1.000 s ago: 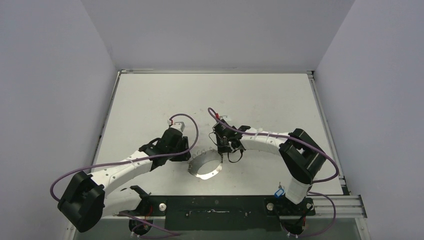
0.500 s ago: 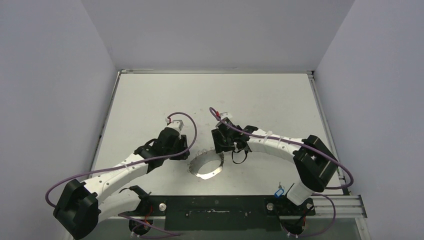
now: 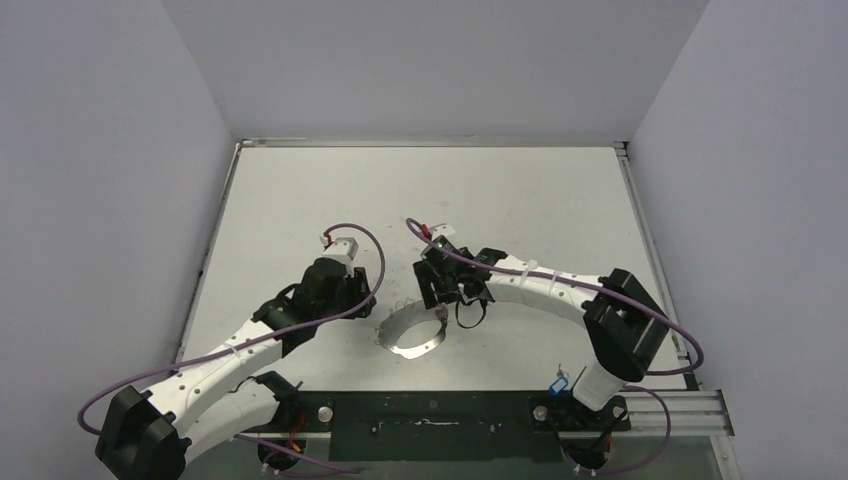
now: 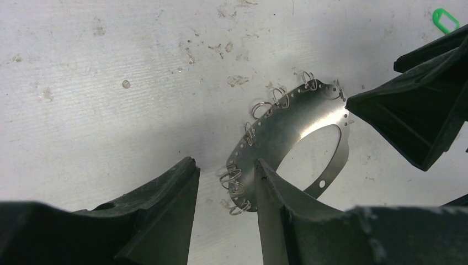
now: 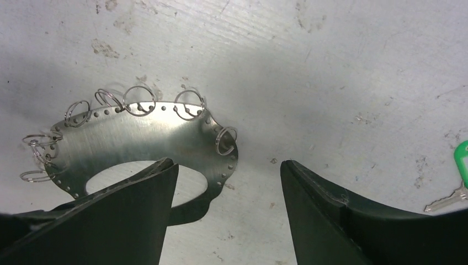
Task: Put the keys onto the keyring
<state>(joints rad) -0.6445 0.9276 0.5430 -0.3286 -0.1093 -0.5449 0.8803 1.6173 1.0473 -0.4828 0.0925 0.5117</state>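
The keyring (image 3: pixel 410 345) is a shiny metal band lying flat on the table, with several small wire rings along its rim (image 4: pixel 287 124) (image 5: pixel 138 135). My left gripper (image 4: pixel 223 165) (image 3: pixel 366 300) stands open at the band's left edge; its right finger overlaps the band and a few wire rings lie between the fingers. My right gripper (image 5: pixel 227 164) (image 3: pixel 433 293) is open over the band's other end, with part of the rim and bare table between its fingers. A key with a green tag (image 5: pixel 461 163) (image 4: pixel 445 18) lies on the table to the right of it. A blue tag (image 3: pixel 560 383) sits by the right arm's base.
Grey walls enclose the white, scuffed table (image 3: pixel 520 200) on three sides. Purple cables (image 3: pixel 350 240) loop over both wrists. A black base rail (image 3: pixel 430 410) runs along the near edge.
My right gripper has opened from nearly shut and risen slightly over the band. The left arm's elbow has swung down and left, its gripper staying at the band's edge.
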